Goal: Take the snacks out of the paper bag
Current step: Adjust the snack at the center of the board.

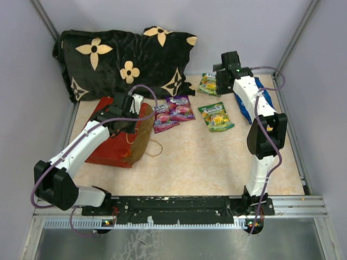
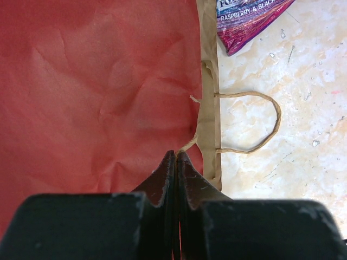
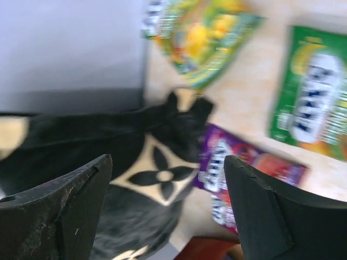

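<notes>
Top external view: paper bag (image 1: 116, 142) lies on its side, interior not seen. Purple pouches (image 1: 180, 107) lie just beside its mouth, a green pouch (image 1: 216, 116) farther off, the blue chip bag (image 1: 242, 108) well apart from it. Left gripper (image 2: 176, 158) is clenched on the bag's cord handle (image 2: 249, 122). Right gripper (image 3: 168, 168) is spread and empty, far from the bag, by the pillow (image 1: 119, 59) corner. Step judged: emptying, late. Next: left gripper to let go of the handle.
</notes>
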You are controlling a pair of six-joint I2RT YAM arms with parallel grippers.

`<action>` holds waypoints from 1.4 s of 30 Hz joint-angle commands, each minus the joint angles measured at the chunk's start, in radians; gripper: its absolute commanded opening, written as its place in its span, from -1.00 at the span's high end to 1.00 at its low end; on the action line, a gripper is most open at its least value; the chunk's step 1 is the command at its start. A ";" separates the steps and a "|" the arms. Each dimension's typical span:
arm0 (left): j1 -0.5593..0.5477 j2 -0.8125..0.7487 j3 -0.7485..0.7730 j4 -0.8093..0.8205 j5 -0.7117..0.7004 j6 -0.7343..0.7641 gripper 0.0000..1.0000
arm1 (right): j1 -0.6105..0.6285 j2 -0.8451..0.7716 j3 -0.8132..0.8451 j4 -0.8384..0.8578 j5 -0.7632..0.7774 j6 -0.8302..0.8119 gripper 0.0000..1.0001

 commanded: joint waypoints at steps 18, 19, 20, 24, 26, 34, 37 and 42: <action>0.004 -0.050 -0.027 0.027 0.036 -0.015 0.91 | -0.097 0.705 0.378 0.864 -0.723 -0.501 -0.46; 0.003 -0.053 -0.027 0.029 0.036 -0.015 0.91 | -0.103 0.664 0.309 0.893 -0.712 -0.507 -0.47; 0.003 -0.056 -0.029 0.031 0.035 -0.016 0.91 | -0.108 0.638 0.249 0.907 -0.693 -0.512 -0.47; 0.003 -0.064 -0.029 0.038 0.033 -0.020 0.91 | -0.133 0.572 0.117 0.907 -0.654 -0.549 -0.49; 0.003 -0.065 -0.031 0.037 0.031 -0.021 0.91 | -0.144 0.548 0.053 0.923 -0.641 -0.543 -0.49; 0.003 -0.073 -0.049 0.049 0.023 -0.017 0.91 | -0.150 0.485 -0.071 0.984 -0.606 -0.499 -0.47; 0.003 -0.075 -0.050 0.050 0.024 -0.015 0.90 | -0.135 0.471 -0.041 0.967 -0.629 -0.516 -0.47; 0.003 -0.074 -0.052 0.050 0.027 -0.017 0.90 | -0.125 0.389 0.073 0.851 -0.637 -0.661 -0.47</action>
